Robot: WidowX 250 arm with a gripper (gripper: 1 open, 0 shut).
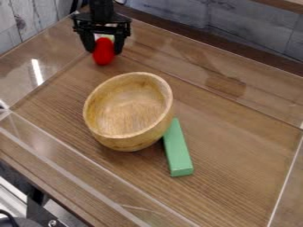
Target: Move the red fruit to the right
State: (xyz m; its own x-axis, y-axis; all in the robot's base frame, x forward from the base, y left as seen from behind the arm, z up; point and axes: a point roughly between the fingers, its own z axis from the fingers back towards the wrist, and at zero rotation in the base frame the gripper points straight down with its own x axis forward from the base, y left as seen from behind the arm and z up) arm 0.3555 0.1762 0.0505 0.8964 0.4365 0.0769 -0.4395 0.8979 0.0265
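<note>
The red fruit (105,52) rests on the wooden table at the far left, a small glossy oval. My black gripper (104,42) points down right over it, open, with one finger on each side of the fruit's upper part. The fingers (84,40) straddle it without visibly squeezing. The fruit's top is visible below the gripper body.
A wooden bowl (128,110) stands in the middle of the table. A green rectangular block (178,148) lies against the bowl's right front side. A clear plastic wall (35,133) rings the table, and a grey plank wall runs along the back right.
</note>
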